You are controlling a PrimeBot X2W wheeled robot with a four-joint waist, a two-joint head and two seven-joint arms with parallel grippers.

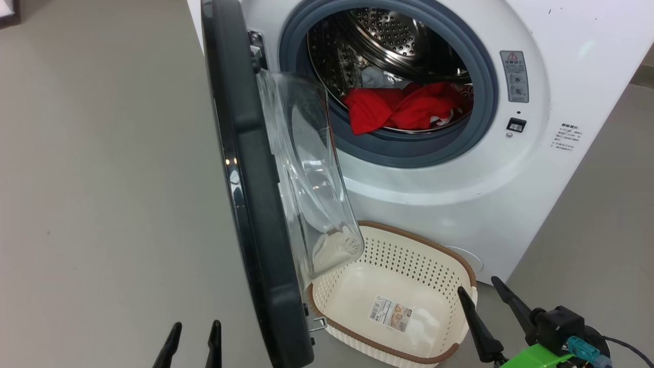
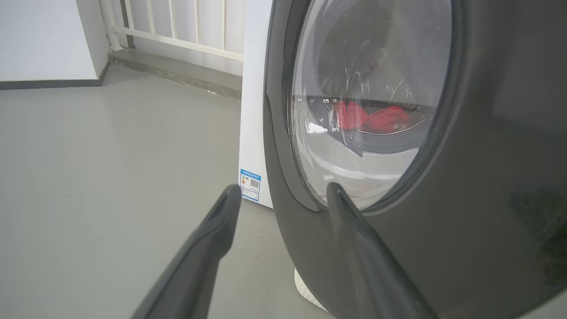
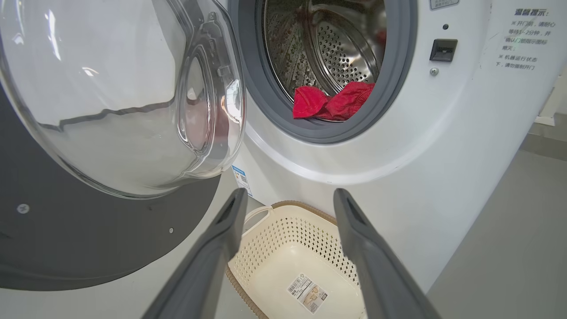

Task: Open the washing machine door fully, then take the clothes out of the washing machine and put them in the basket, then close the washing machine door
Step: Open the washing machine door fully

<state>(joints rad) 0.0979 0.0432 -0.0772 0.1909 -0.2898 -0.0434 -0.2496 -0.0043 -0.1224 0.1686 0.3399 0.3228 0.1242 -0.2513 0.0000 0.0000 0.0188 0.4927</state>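
The washing machine [image 3: 398, 177] bears a Chinese notice [image 3: 525, 37] headed "温馨提示" (finer lines unclear) and a warning-triangle label [image 1: 514, 76].

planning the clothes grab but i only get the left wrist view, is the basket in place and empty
Observer: The basket sits on the floor in front of the washing machine, below its opening, holding only a sticker label.
Operator: door out of the way
Observer: The washing machine door stands swung out about square to the machine front, left of the basket.
Operator: right gripper
Observer: The right gripper is open and empty, by the basket's right end.
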